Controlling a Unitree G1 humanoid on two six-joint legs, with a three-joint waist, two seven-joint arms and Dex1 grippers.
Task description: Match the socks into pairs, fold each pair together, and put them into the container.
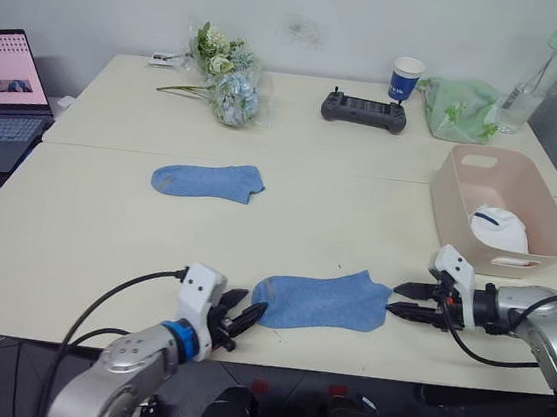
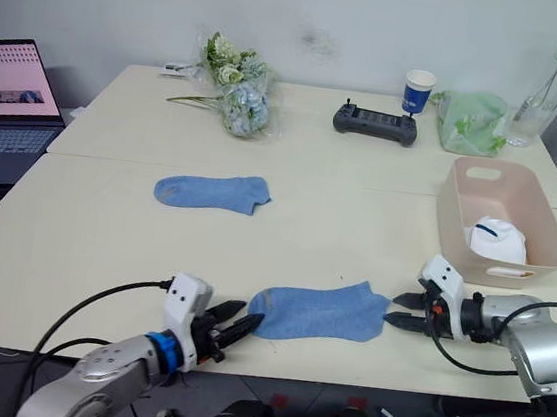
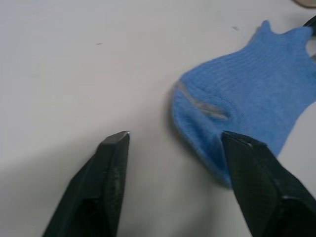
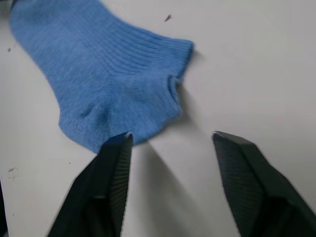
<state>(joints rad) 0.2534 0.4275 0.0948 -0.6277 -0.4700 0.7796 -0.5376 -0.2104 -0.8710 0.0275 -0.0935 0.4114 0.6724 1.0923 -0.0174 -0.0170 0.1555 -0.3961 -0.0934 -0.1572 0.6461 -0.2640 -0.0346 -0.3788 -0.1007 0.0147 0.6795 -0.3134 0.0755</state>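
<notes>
near blue sock flat by the desk front edge, bare desk around it | our left tool wide at its toe, empty | our right tool parted at its cuff, empty | second blue sock beyond | container right of it holds white socks

We see a light blue sock of soft ribbed knit cloth, matt, low in the frame's middle, lying on a table whose pale top looks smooth and matt. At right the container is smooth pink plastic with a faint sheen, and a second blue sock of the same matt knit lies left of centre. Near it, the left gripper has fingers of black, finely textured matt plastic.
</notes>
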